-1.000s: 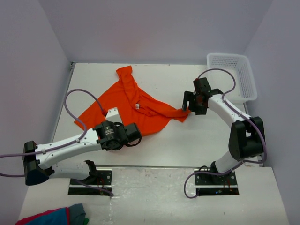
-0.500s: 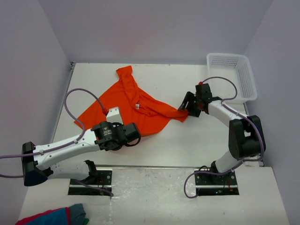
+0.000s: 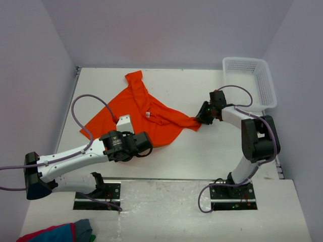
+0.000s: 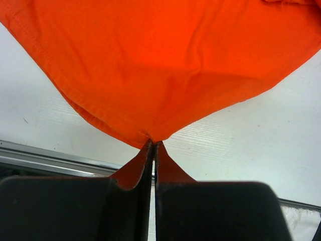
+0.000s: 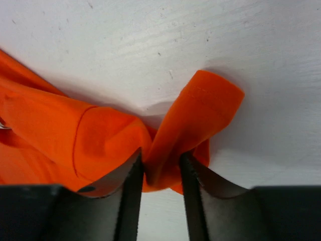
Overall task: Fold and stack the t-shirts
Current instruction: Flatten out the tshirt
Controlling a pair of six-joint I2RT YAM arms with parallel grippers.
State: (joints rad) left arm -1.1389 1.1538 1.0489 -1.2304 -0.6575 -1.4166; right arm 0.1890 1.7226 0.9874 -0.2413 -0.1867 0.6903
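Your orange t-shirt (image 3: 126, 108) lies spread and rumpled on the white table (image 3: 202, 151), from the middle out toward 10 o'clock, with 1 sleeve pointing to 12. Your left claw (image 4: 154, 145) sits at the shirt's 6 o'clock edge. Its fingers are pressed tight together and the hem corner is pinched between them. Your right claw (image 5: 160, 155) is out at the shirt's 3 o'clock tip. There the jaws stand partly apart with a fold of hemmed orange cloth filling the gap and touching both fingers, so you have cloth on both sides. There's a small white label (image 3: 148, 114) at the collar, just past the shirt's centre, too small to read. A white mesh basket (image 3: 246, 59) sits at the table's 2 o'clock corner, well apart from the shirt. A red, blue and grey cloth bundle (image 3: 58, 233) lies off at 7 o'clock, beyond the arm bases.
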